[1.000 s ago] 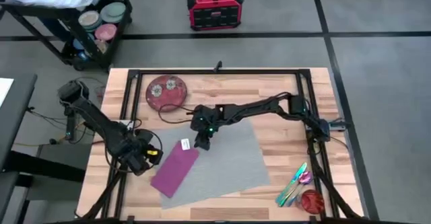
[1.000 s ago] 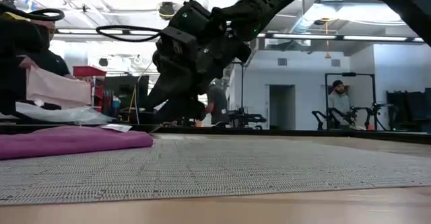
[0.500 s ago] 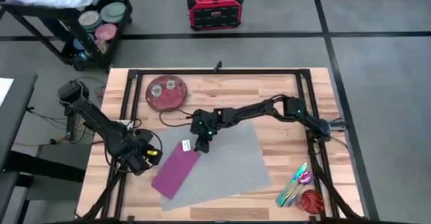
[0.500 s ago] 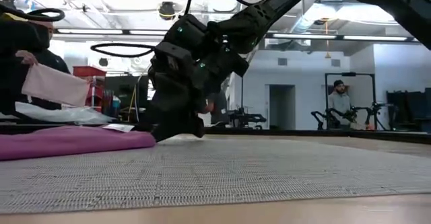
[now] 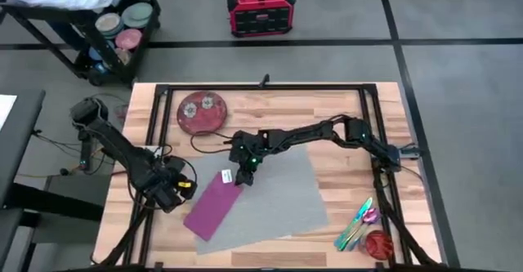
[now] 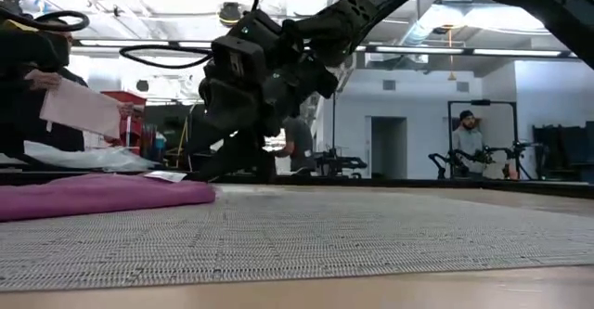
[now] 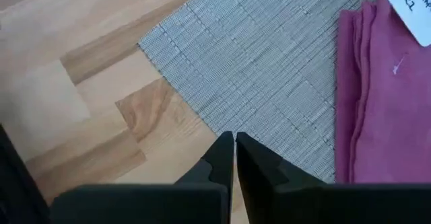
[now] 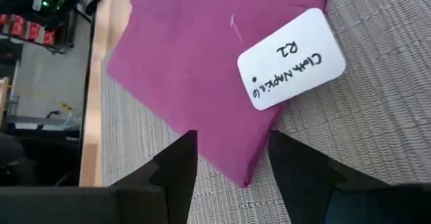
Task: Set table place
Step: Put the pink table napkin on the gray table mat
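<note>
Two grippers in play over the table [image 5: 343, 186]. Right gripper [image 5: 243, 176] reaching across from the right edge to the middle of the tabletop, hanging just above the far left corner of the place [image 5: 274, 194], fingers [image 8: 176, 167] spread apart with nothing between them. Directly under those fingers: the corner of a purple cloth napkin [image 5: 212, 206] with a white tag [image 8: 291, 58] marked "Cloth Napkin R1". Napkin lying along the left edge of the place, partly on the grey mat and partly past its near left corner onto the wood. Place itself spread flat and slightly skewed in the middle of the table, towards the near edge.

Left gripper [image 5: 171, 192] waiting low at the left edge of the table, just beside the left edge of the place, fingers [image 7: 222, 158] closed on each other with only a thin slit between, empty. Grey weave and purple fold both visible just ahead of those fingertips in the left wrist view.

Elsewhere on the table: a red plate [image 5: 202, 110] near the far left corner; cutlery [image 5: 356, 222] and a small red bowl [image 5: 378, 243] at the near right corner. Beyond the far edge, a person [image 6: 468, 142] standing in the room.
</note>
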### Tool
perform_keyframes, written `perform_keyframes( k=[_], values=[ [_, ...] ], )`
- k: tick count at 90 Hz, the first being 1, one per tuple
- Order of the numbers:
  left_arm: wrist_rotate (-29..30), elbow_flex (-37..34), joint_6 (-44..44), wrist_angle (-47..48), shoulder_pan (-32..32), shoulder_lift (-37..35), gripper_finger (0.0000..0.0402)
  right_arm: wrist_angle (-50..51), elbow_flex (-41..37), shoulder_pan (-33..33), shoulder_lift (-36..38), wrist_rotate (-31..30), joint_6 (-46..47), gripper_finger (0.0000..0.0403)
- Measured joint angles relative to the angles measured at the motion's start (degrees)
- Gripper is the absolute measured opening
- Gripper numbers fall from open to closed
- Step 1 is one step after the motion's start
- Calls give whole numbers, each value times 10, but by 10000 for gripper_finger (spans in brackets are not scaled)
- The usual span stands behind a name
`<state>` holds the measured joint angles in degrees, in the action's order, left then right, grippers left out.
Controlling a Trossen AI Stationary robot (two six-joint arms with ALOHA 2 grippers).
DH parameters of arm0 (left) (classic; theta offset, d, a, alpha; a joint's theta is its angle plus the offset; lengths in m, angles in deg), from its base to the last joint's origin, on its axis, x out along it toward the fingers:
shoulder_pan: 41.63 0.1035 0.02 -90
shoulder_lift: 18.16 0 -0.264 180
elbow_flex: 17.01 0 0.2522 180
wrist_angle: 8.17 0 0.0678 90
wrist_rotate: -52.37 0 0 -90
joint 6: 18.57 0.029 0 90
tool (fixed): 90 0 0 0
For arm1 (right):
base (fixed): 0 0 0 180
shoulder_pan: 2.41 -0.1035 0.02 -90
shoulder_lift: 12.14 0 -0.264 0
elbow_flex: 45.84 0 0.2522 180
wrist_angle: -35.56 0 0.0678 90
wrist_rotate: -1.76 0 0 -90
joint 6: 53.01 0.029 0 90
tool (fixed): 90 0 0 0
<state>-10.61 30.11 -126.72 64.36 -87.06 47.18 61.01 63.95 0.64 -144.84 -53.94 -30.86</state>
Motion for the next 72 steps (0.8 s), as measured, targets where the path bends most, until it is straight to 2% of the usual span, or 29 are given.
perform_keyframes(
  k=[47,59,72],
  values=[
    [4,0,-1,2,0,0,0,7,0,-18,-16,-36,-26,162],
    [9,0,5,4,0,0,0,9,0,-19,-16,-41,-28,132],
    [12,0,6,6,0,0,0,17,0,-19,-16,-38,-36,72]
  ],
)
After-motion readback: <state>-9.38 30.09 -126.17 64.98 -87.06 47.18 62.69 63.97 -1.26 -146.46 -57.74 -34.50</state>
